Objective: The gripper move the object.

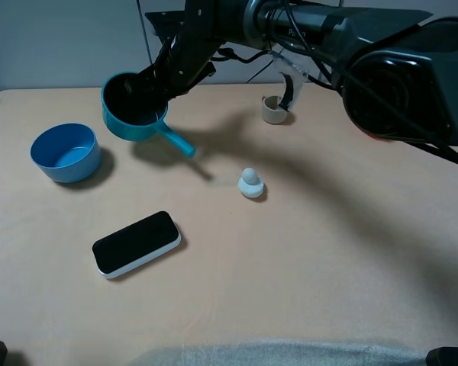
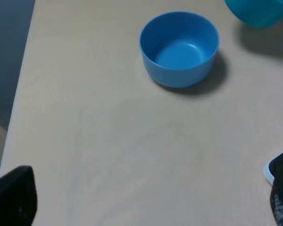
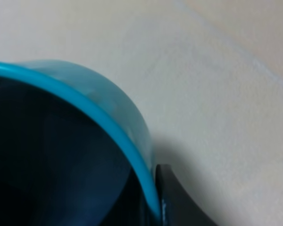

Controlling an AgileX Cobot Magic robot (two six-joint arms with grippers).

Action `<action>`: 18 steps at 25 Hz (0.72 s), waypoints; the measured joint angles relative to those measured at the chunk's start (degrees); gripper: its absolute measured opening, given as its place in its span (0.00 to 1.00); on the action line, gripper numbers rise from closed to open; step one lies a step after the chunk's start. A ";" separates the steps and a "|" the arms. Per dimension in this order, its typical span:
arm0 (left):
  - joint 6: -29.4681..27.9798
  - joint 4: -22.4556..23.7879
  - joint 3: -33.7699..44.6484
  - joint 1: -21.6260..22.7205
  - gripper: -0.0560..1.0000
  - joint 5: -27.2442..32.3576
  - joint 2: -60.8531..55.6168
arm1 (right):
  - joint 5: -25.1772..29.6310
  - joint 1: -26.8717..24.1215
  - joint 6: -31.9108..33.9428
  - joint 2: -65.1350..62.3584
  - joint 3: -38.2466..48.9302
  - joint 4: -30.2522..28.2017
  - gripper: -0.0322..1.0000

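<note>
The black two-fingered right gripper (image 1: 162, 97) is clamped on the rim of the teal round saucepan (image 1: 133, 107), on the far side of the rim, away from the stick handle. In the right wrist view one dark finger (image 3: 175, 203) presses against the outside of the teal wall (image 3: 118, 108), while the other is lost in the pan's dark interior. Behind the gripper, the black right arm (image 1: 305, 30), draped in dark cabling, comes in from the right of the high view. It stretches nearly level across the far part of the table and bends down at the wrist to meet the pan. The saucepan sits at the far left of the pale beige tabletop (image 1: 328, 267), tilted, its straight teal handle (image 1: 177, 142) pointing down toward the table's middle. A shadow lies beneath it, and whether its base touches the surface cannot be told. Just beside it, nearer the left edge, stands a lighter blue handleless bowl (image 1: 65, 152). A small white rounded figure (image 1: 250, 183) stands near the centre, a short beige cylinder (image 1: 275, 111) near the far edge, and a flat black slab with a white rim (image 1: 136, 244) on the near left. The left gripper (image 2: 146, 207) shows only two dark tips at the corners of its own view, spread wide apart and holding nothing, above the bare table near the bowl.
</note>
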 joint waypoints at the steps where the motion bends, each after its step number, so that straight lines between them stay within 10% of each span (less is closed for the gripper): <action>1: 0.00 0.00 0.00 0.00 0.99 0.00 0.00 | -0.48 0.00 0.08 0.34 0.00 0.13 0.00; 18: 0.00 0.00 0.00 0.00 0.99 0.00 0.00 | -3.87 0.00 -0.18 2.20 0.00 -0.77 0.00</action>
